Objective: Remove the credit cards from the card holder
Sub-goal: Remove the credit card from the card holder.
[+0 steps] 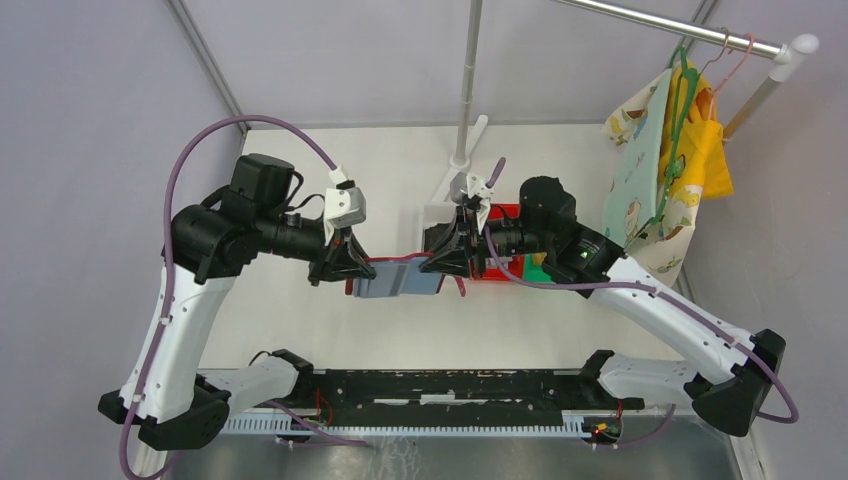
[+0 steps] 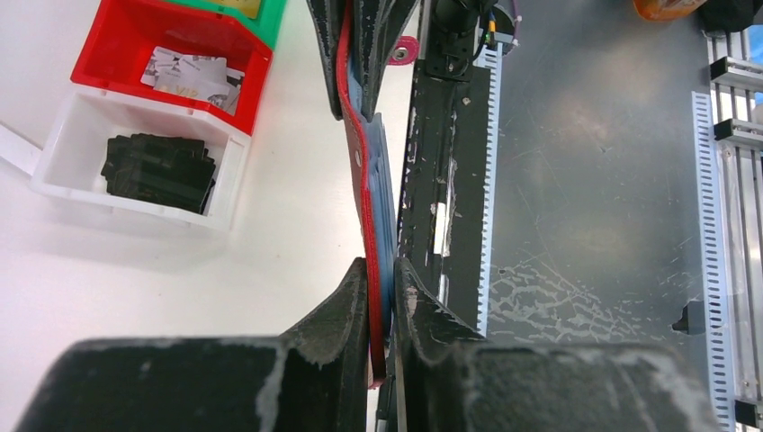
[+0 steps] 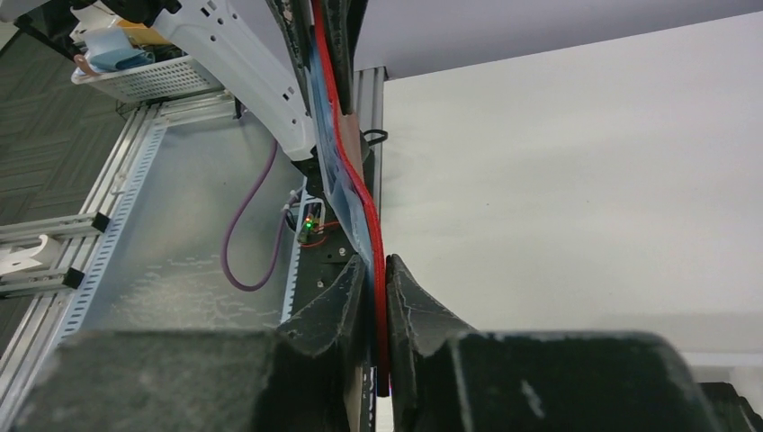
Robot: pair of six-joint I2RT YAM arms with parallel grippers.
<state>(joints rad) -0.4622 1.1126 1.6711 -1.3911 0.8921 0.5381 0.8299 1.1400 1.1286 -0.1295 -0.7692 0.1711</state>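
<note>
The card holder [image 1: 400, 279], red outside and grey-blue inside, is held open and stretched above the table between both grippers. My left gripper [image 1: 350, 275] is shut on its left end; in the left wrist view the fingers [image 2: 360, 297] pinch its red and blue edge [image 2: 371, 198]. My right gripper [image 1: 447, 266] is shut on its right end; in the right wrist view the holder [image 3: 355, 193] runs edge-on into the fingers [image 3: 409, 297]. Dark cards [image 2: 157, 171] lie in the white bin and silvery cards [image 2: 189, 74] in the red bin. No card shows in the holder's pockets.
A white bin [image 1: 432, 216], a red bin [image 1: 505, 245] and a green bin [image 1: 538, 270] stand behind the right gripper. A pole stand [image 1: 465, 150] rises at the back centre. Clothes hang on a rail [image 1: 670, 160] at the right. A black rail [image 1: 450, 385] runs along the near edge.
</note>
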